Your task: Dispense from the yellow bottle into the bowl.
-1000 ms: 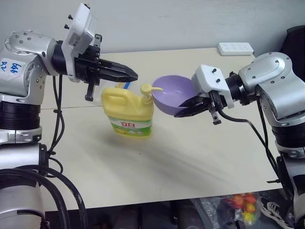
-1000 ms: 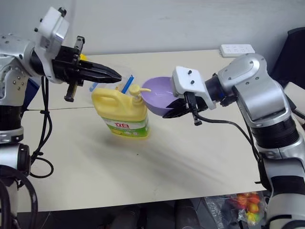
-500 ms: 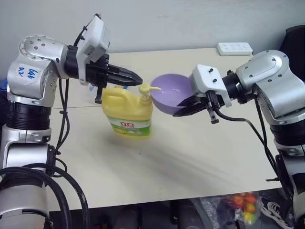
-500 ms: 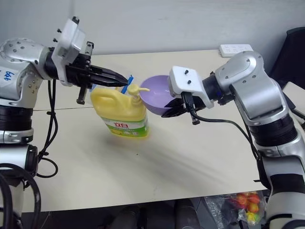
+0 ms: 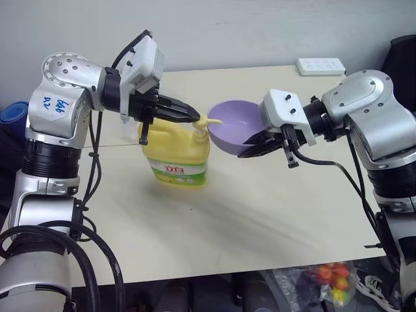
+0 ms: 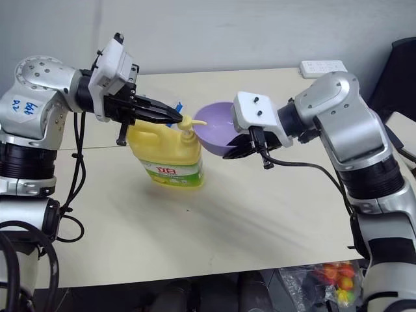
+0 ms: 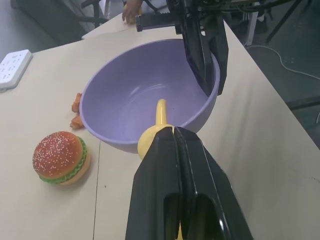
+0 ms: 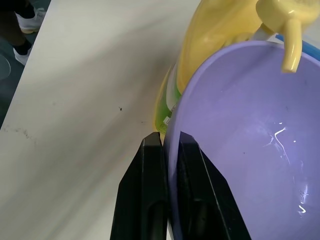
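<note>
A: Which step is this?

B: Lining up to pump, I'd say. The yellow bottle [image 5: 174, 153] stands upright on the desk [image 5: 260, 221], and the right gripper [image 5: 250, 150] has its jaws clamped on the rim of the lavender bowl [image 5: 235, 127], holding it off the desk, tilted, right beside the bottle. The pump nozzle [image 8: 290, 42] reaches over the bowl's rim, so whatever comes out should land inside.

A: And the left gripper [image 5: 194, 116]?

B: Jaws shut with nothing between them, tips at the pump head [image 6: 186, 121], on it or just above. From the left wrist view, the closed fingers [image 7: 187, 170] sit directly over the yellow head, with the bowl beyond.

A: So what does the next move need?

B: A straight push down on the pump head with those closed tips, while the right arm keeps the bowl steady under the spout. Off-centre pressure could slip off the head or tip the bottle.

A: Arm poses?

B: Left forearm reaches in from the left, pointing across and slightly down. Right forearm comes in from the right, angled down toward the bowl.
</note>
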Controlling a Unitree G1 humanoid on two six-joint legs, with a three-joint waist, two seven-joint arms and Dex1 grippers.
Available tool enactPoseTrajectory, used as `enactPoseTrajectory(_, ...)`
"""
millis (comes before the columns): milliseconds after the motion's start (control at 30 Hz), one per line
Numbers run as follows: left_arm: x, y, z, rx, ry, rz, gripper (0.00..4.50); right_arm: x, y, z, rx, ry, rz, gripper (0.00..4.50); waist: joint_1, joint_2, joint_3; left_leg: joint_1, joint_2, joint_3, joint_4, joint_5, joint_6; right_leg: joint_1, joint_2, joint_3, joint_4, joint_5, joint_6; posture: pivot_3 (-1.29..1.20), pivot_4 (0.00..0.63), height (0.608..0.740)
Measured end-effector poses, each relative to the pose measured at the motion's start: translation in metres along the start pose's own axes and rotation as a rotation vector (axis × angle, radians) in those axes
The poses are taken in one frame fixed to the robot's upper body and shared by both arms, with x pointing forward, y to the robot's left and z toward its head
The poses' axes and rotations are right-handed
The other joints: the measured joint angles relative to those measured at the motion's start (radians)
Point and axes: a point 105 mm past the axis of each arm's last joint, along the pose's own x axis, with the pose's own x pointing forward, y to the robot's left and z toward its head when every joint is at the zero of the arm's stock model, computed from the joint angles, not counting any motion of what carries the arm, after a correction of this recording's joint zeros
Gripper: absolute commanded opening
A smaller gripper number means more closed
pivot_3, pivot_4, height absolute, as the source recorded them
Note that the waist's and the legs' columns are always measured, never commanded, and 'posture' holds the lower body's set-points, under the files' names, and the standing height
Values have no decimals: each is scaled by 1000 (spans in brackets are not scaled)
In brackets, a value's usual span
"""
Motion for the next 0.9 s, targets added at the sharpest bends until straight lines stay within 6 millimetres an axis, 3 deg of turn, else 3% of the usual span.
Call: enactPoseTrajectory(900,9,2,-9,64,35,15,43,-1,2,-4,-7,13,1,0,2,-1,-1,2,0,0,2,0,0,2,-1,0,3,0,0,0,150,740)
